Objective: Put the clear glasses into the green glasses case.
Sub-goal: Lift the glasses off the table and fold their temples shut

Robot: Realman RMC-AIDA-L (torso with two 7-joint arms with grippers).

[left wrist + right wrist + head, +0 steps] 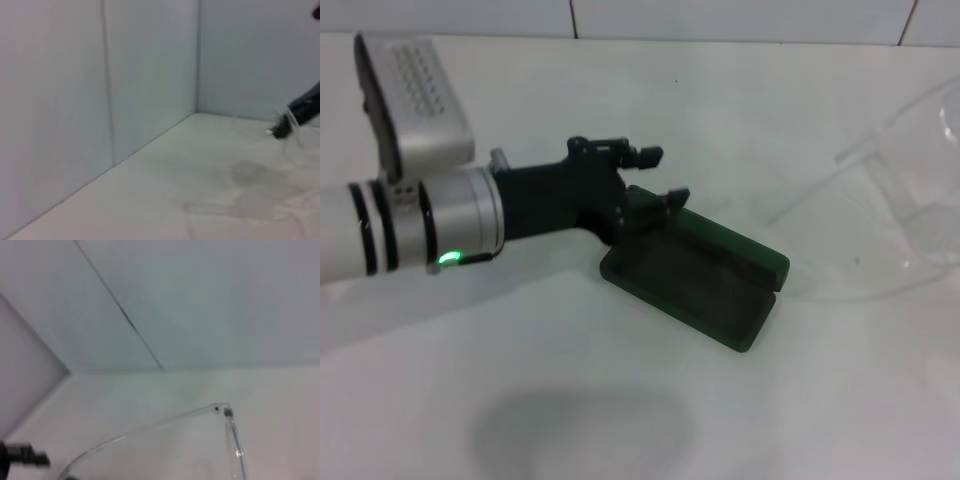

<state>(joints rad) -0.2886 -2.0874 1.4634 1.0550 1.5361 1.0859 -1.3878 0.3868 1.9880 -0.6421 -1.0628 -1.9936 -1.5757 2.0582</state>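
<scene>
The green glasses case [695, 280] lies open on the white table, its dark lining facing up and its lid [735, 248] folded back. My left gripper [660, 176] is open at the case's back-left corner, and its lower finger [675, 197] is well above the rim there. The clear glasses [905, 190] hang at the far right, off the table, with their thin arms pointing toward the case. They fill the lower part of the right wrist view [220, 412]. A dark finger of my right gripper [300, 114] shows far off in the left wrist view, at the faint lens.
White tiled walls [720, 20] close off the table's far side and meet in a corner [197, 107]. A broad soft shadow [585, 430] lies on the table in front of the case.
</scene>
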